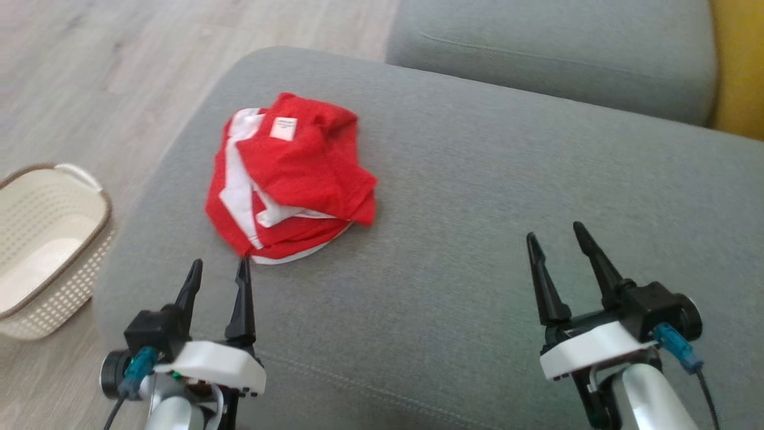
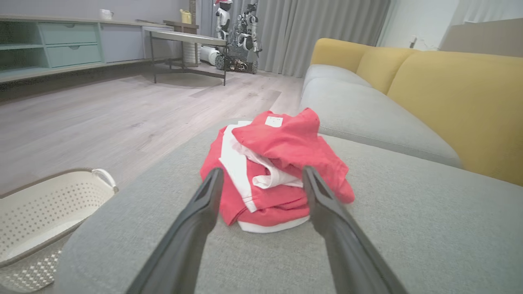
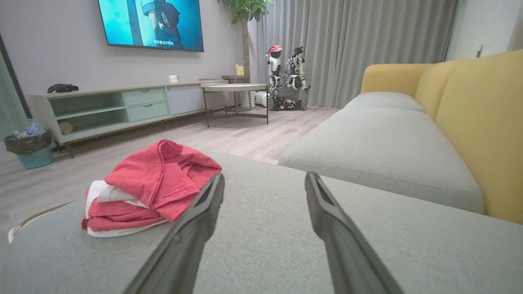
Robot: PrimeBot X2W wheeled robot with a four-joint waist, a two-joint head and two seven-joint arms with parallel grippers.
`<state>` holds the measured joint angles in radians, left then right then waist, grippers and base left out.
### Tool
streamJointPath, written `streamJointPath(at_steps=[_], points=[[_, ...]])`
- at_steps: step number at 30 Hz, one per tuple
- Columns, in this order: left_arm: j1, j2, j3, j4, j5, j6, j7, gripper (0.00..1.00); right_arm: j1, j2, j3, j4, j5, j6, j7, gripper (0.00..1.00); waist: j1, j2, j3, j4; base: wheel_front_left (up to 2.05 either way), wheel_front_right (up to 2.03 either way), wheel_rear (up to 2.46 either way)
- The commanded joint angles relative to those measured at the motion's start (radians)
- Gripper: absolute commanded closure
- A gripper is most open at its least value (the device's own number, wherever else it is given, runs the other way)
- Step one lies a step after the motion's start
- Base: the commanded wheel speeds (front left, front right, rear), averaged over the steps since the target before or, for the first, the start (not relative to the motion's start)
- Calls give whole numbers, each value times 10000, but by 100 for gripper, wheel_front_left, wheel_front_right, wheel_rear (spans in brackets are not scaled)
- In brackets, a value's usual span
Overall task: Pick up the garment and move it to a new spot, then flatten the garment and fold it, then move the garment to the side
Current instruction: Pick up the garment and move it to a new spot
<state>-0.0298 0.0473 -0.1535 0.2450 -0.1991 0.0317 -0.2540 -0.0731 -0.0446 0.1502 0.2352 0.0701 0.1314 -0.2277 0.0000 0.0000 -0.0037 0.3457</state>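
A red garment (image 1: 289, 176) with white stripes and a small white label lies in a crumpled heap on the grey sofa cushion (image 1: 477, 197), toward its left side. My left gripper (image 1: 219, 266) is open just in front of the heap, its right fingertip almost at the near hem. Seen from the left wrist, the garment (image 2: 278, 171) sits right beyond the spread fingers of the left gripper (image 2: 261, 173). My right gripper (image 1: 555, 233) is open over bare cushion, well to the right of the garment. From the right wrist, the garment (image 3: 151, 185) lies left of the right gripper (image 3: 263, 179).
A cream perforated laundry basket (image 1: 42, 245) stands on the wood floor left of the cushion; the basket (image 2: 49, 212) shows again from the left wrist. A second grey seat cushion (image 1: 555, 54) and yellow backrest (image 3: 482, 122) lie beyond. A metal side table (image 3: 237, 92) stands across the room.
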Motion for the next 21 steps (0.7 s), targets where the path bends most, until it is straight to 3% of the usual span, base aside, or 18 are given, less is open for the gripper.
streamJointPath(at_steps=[1,11,21], points=[[-246,30,340,-363,-19,73,-78,0,-324,-56,249,-269,-30,-7,-42,0,0,0,-100,243,0,0,0],[-129,30,485,-581,-114,155,-78,0,-271,-56,422,-334,-25,-7,37,0,0,0,-133,559,0,0,0],[-316,30,1023,-873,-153,18,-78,0,-368,-56,431,-503,-109,-7,121,0,0,0,255,260,0,0,0]])
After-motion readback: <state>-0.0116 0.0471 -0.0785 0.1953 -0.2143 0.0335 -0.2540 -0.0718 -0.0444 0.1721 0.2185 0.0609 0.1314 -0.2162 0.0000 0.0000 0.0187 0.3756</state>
